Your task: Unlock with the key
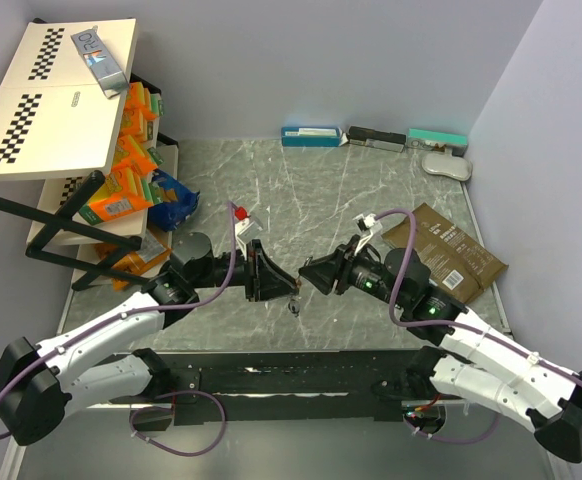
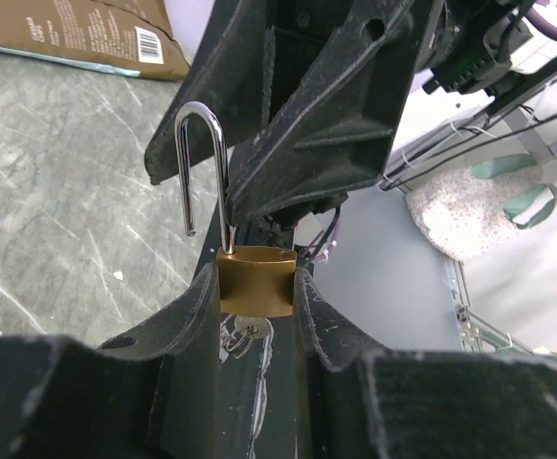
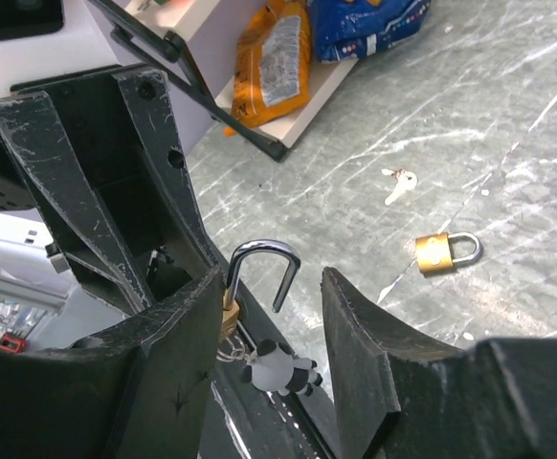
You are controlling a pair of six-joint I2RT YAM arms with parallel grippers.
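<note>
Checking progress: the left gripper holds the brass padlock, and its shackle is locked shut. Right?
No. The shackle is open, one leg free of the body, as the left wrist view shows. The left gripper does hold the brass padlock.

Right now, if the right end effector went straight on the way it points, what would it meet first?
Most likely the open shackle of the brass padlock, which the left end effector holds facing it. The shackle appears to sit between the open fingers of the right end effector, though depth is hard to judge.
</note>
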